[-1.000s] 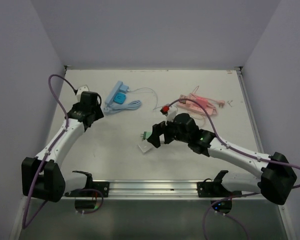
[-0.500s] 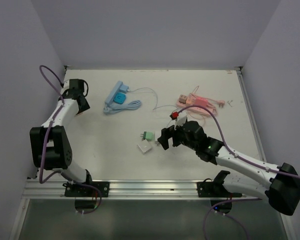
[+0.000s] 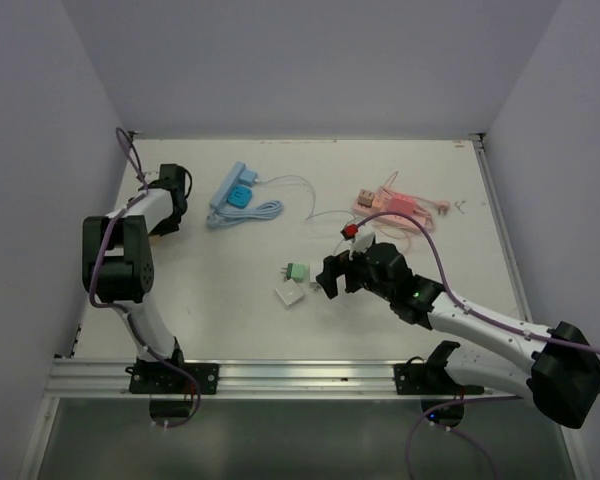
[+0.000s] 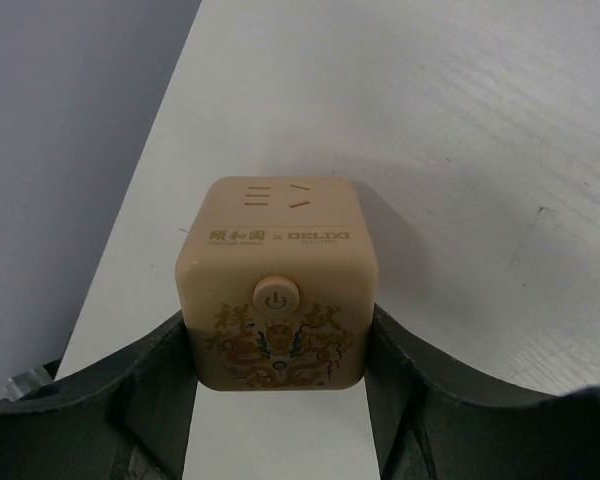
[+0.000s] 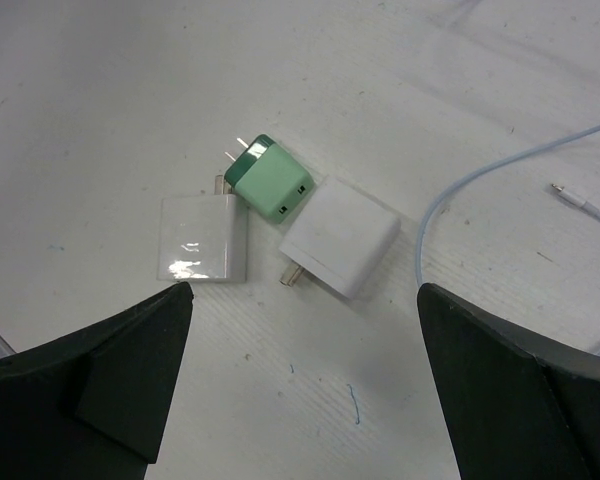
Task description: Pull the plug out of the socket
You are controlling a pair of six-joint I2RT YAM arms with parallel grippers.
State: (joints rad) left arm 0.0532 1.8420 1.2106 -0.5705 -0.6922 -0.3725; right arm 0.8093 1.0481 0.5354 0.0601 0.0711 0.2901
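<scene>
My left gripper [image 4: 278, 352] is shut on a beige cube socket [image 4: 273, 270] with a power button and a gold dragon print, held just above the table by its left edge. No plug shows in it. In the top view the left gripper [image 3: 170, 192] sits at the far left back corner. My right gripper [image 5: 302, 300] is open and empty, hovering over three loose plugs: a green one [image 5: 272, 180] between two white ones [image 5: 202, 238] [image 5: 342, 237]. In the top view the right gripper [image 3: 332, 277] is just right of the green plug [image 3: 298, 271].
A blue power strip [image 3: 230, 187] with a coiled blue cable [image 3: 248, 212] lies at the back left. A pink strip and cable [image 3: 405, 210] with another beige cube [image 3: 366, 197] lie at the back right. A thin pale cable [image 5: 500, 170] runs beside the plugs.
My left arm has folded back toward the far left corner with the cube socket. My right gripper drew back to the right from the green plug, which now lies on the table.
</scene>
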